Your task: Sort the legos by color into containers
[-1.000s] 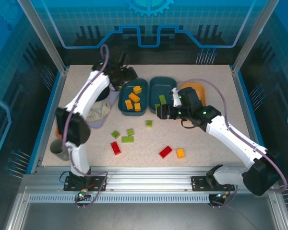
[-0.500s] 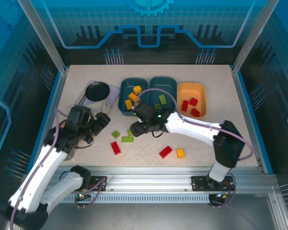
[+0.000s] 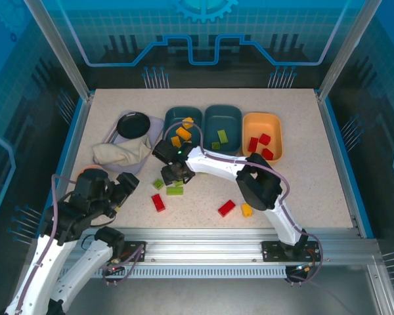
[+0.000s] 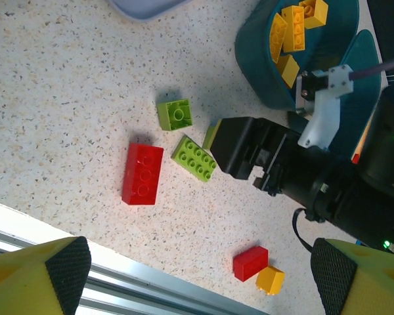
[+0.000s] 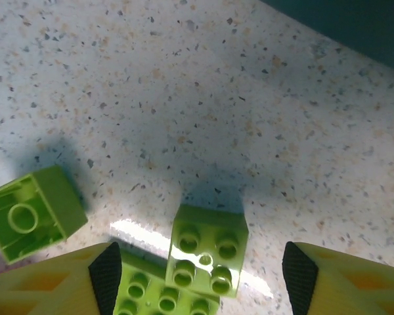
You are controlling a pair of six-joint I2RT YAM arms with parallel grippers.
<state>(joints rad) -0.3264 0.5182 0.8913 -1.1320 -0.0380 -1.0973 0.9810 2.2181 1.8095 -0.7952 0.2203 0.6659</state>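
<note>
The right arm reaches across to the middle of the tabletop (image 3: 302,177), and the right jaws hang just above a cluster of lime green bricks. Its wrist camera looks straight down. The two yellow fingers (image 5: 46,282) stand apart, and a green two-by-two brick (image 5: 207,259) lies on the tabletop between them, touched by neither. A longer green brick (image 5: 161,295) lies against that one's near-left corner. A third green brick (image 5: 33,213) lies upside down, off to the left.

The left arm sits low at the near left corner. The left jaws are spread wide with nothing between them, and its yellow fingers (image 4: 59,275) are tilted toward the loose pieces.

Three trays sit side by side along the back. The left teal tray (image 3: 174,115) holds orange-yellow bricks (image 3: 182,133), and the middle teal tray (image 3: 230,118) holds two green bricks (image 3: 222,136). The pale orange tray (image 3: 262,121) holds three red bricks (image 3: 264,139).

Loose on the tabletop are a long red brick (image 3: 158,202) near the green cluster and a second red brick (image 3: 226,208). A small orange-yellow brick (image 3: 247,210) lies just beside that second one. A black round bowl (image 3: 133,125) and a crumpled beige cloth (image 3: 121,153) lie at the far left.
</note>
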